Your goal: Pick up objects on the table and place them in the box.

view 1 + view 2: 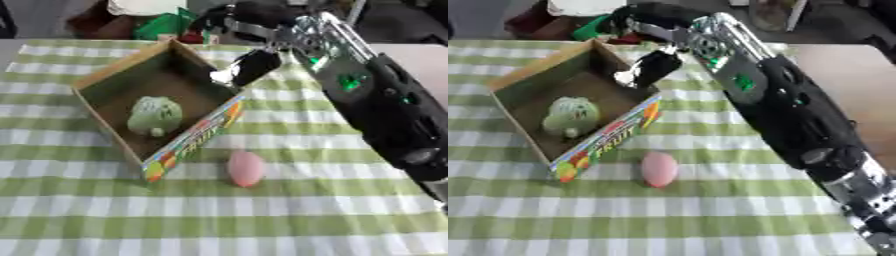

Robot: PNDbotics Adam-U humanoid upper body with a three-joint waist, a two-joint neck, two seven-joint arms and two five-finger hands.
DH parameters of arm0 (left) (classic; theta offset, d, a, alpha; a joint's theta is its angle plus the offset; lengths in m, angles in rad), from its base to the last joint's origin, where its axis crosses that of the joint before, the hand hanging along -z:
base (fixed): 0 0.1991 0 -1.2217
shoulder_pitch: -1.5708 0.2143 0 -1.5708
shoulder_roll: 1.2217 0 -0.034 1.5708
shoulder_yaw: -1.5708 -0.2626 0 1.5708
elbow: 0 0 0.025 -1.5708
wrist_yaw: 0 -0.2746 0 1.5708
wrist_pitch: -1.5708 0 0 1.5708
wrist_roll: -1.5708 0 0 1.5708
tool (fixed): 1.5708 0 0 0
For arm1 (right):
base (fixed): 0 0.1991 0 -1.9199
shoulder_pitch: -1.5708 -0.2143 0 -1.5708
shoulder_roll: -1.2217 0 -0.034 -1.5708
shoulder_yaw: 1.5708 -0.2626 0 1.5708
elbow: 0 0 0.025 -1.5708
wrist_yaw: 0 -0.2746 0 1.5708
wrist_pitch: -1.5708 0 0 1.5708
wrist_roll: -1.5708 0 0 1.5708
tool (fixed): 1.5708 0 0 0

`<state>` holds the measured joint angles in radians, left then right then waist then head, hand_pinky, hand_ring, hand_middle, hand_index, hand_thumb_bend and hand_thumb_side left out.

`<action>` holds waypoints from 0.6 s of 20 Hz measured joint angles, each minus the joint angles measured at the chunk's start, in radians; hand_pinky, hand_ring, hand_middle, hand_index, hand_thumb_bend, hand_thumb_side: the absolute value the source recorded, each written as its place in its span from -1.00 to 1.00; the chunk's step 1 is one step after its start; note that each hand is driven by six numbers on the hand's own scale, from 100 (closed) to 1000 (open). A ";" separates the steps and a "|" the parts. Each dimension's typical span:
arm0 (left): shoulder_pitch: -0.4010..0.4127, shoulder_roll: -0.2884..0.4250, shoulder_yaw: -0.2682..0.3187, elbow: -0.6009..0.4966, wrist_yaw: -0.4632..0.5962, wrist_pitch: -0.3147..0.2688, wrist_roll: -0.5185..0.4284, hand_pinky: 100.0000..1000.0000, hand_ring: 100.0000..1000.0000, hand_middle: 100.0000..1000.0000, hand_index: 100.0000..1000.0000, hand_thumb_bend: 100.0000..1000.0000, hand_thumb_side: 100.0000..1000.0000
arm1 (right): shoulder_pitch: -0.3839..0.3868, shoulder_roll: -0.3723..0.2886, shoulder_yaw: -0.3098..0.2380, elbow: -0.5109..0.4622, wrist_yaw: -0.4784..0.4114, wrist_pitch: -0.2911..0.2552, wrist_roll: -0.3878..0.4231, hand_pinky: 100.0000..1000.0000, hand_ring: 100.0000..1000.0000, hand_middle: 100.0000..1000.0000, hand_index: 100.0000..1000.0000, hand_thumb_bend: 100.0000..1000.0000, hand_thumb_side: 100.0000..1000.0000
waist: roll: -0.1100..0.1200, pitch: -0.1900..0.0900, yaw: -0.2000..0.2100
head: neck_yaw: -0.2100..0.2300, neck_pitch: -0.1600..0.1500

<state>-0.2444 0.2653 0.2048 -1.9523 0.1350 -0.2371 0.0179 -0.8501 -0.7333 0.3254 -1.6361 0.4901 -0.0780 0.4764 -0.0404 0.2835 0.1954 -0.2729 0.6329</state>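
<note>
Left eye view, green-checked tablecloth (262, 220), box (105, 75), pink object (246, 168), right hand (252, 66) finger state unclear.

A matt green-and-white checked cloth (262, 210) covers the table. The open brown cardboard box (114, 70) is dull inside, with a glossier printed fruit-coloured front wall. The pale green rounded object (155, 115) inside looks soft, perhaps plush. The smooth pink egg-shaped object (246, 168) looks like plastic. The right hand (249, 67) is glossy black with silver metal.
</note>
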 measured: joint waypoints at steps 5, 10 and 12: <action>-0.001 0.000 0.002 0.000 -0.003 0.000 0.001 -0.03 0.14 0.25 0.45 -1.00 0.72 | 0.125 -0.088 -0.038 -0.128 -0.071 0.040 -0.008 0.59 0.76 0.68 0.90 -0.69 -0.01 | 0.004 0.008 -0.004 | 0.012 -0.001; -0.002 0.000 0.002 0.000 -0.003 0.000 0.001 -0.03 0.14 0.25 0.45 -1.00 0.73 | 0.246 -0.134 -0.072 -0.265 -0.106 0.087 0.001 0.59 0.76 0.68 0.91 -0.70 -0.02 | 0.004 0.010 0.000 | 0.014 -0.001; -0.002 0.000 0.002 0.000 -0.003 0.000 0.001 -0.03 0.14 0.25 0.45 -1.00 0.73 | 0.275 -0.144 -0.081 -0.310 -0.113 0.110 0.009 0.59 0.76 0.67 0.91 -0.69 -0.04 | 0.004 0.011 0.002 | 0.014 -0.001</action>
<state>-0.2467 0.2653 0.2073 -1.9525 0.1318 -0.2375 0.0193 -0.5754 -0.8769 0.2448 -1.9456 0.3770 0.0321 0.4858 -0.0363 0.2940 0.1979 -0.2590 0.6315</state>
